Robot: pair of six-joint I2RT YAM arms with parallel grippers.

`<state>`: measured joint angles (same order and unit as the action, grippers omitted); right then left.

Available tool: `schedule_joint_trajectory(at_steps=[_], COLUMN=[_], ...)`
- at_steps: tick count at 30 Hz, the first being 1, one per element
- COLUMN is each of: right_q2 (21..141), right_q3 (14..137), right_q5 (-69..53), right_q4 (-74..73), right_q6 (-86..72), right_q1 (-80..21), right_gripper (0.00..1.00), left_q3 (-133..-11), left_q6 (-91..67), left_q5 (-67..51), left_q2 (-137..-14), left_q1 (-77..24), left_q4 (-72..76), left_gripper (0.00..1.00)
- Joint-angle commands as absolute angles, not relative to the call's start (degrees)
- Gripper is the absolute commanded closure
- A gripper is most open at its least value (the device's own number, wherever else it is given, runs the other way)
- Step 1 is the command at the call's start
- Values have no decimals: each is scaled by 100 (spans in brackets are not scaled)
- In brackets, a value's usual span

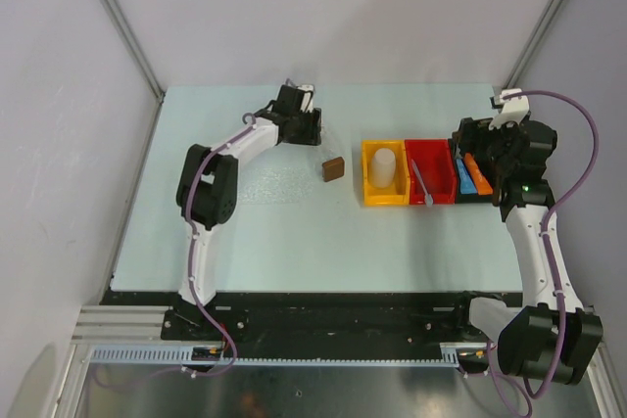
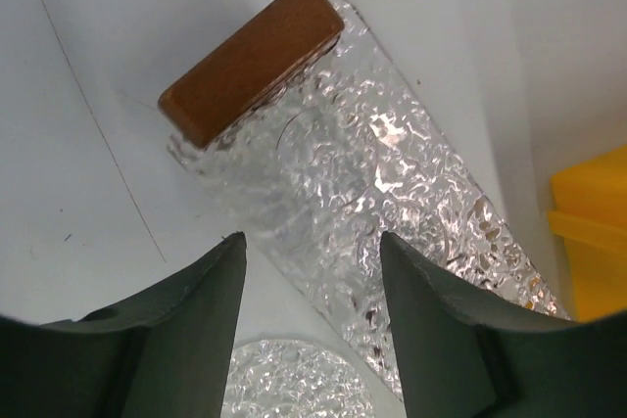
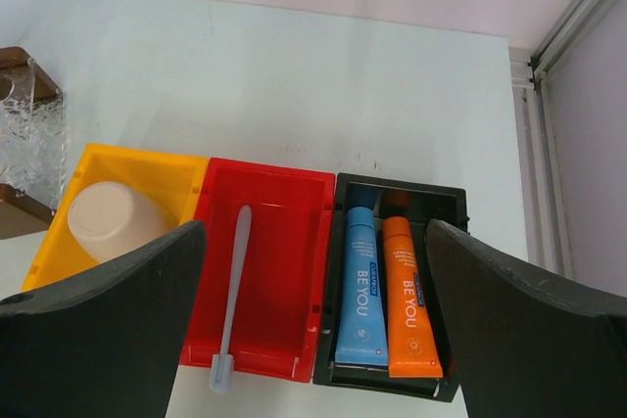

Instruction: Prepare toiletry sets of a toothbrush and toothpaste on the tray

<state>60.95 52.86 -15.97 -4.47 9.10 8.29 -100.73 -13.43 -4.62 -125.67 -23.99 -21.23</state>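
Note:
The tray [image 2: 392, 193] is textured clear plastic lying slantwise on the table, with a brown wooden block [image 2: 250, 61] at its far end. My left gripper [image 2: 312, 239] hangs over its near part, jaws apart, with the tray's long edge running between them and nothing pinched. From above, the left gripper [image 1: 304, 124] sits up-left of that block [image 1: 334, 168]. The whitish toothbrush [image 3: 233, 291] lies in the red bin [image 3: 284, 203]. A blue toothpaste tube [image 3: 361, 291] and an orange one [image 3: 409, 301] lie side by side in the black bin [image 3: 400, 193]. My right gripper [image 3: 315, 232] is wide open above these bins, holding nothing.
A yellow bin [image 1: 370, 193] left of the red bin [image 1: 437, 159] holds a beige cup [image 1: 385, 167]. The three bins stand in a row right of the tray. A round piece of clear textured plastic [image 2: 294, 379] shows under the left jaws. Walls close in the table's far corners.

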Motion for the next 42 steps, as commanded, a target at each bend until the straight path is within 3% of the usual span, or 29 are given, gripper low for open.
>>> schedule_joint_trajectory(at_steps=[1,8,17,25,36,42], right_q2=[6038,6038,6021,6047,6056,6073], right_q3=[5274,5273,5273,5273,5274,5273], right_q5=[-1670,-1723,-1758,-1775,-1775,-1802], right_q4=[-316,-325,-343,-343,-360,-360], right_q6=[1002,1002,1002,1020,1028,1028], right_q1=[861,861,870,879,879,879], right_gripper=[0,0,0,0,0,0], left_q3=[-10397,-10433,-10415,-10441,-10740,-10670], left_q6=[-1573,-1775,-1890,-1872,-1960,-1986], left_q5=[-334,-185,-316,-474,-905,-984], left_q2=[-12665,-12700,-12665,-12560,-12472,-12349], left_q1=[-2478,-2540,-2566,-2558,-2558,-2531], left_q4=[-2153,-2153,-2153,-2162,-2285,-2303], left_gripper=[39,43,66,72,99,100])
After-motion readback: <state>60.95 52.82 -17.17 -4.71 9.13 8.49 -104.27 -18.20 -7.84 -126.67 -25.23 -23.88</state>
